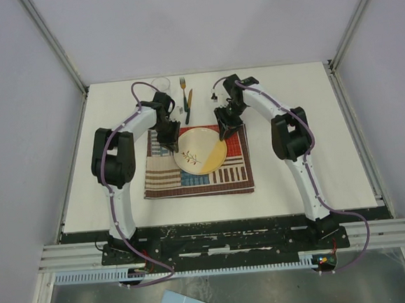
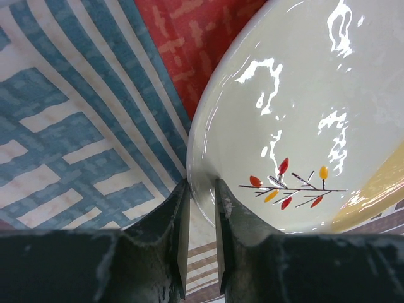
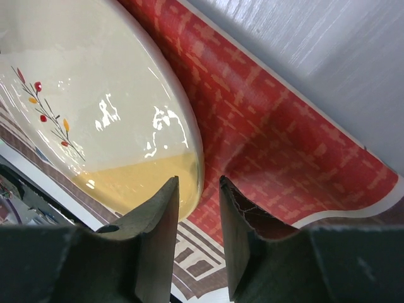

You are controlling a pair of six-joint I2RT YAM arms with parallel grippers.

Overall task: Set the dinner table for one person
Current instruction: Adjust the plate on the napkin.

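1. Nearest: both arms bolted to a black base rail (image 1: 223,241) along the near edge of the dinner table (image 1: 305,115).
2. Dinner table: large, flat, white, rectangular, matte, framed by metal strips at left, right and far sides. Fills the middle of the top view, between pale walls.
3. Orientation: edges square to the base rail, one side running left to right along it, the other straight away from the arms. Wider across than deep in this slanted view; true long axis hard to judge.
4. On the near-middle of the table: a striped red, blue and beige placemat (image 1: 166,179), lying flat with its long side left to right.
5. On the placemat's far half: a round cream plate (image 1: 199,152) with a yellow patch and a small twig motif.
6. Left gripper (image 2: 201,189) at the plate's left rim, fingers drawn close together, one each side of the rim and seemingly pressed on it.
7. Right gripper (image 3: 199,186) at the plate's far right rim, jaws apart and straddling it, with a strip of red cloth showing between the rim and the outer finger.
8. Farther back, on bare table: a fork (image 1: 182,90) and a knife (image 1: 188,105) just beside each other, pointing away from the arms.
9. Left of the fork, near the far edge: a clear glass (image 1: 159,85), partly hidden by the left arm's cable.
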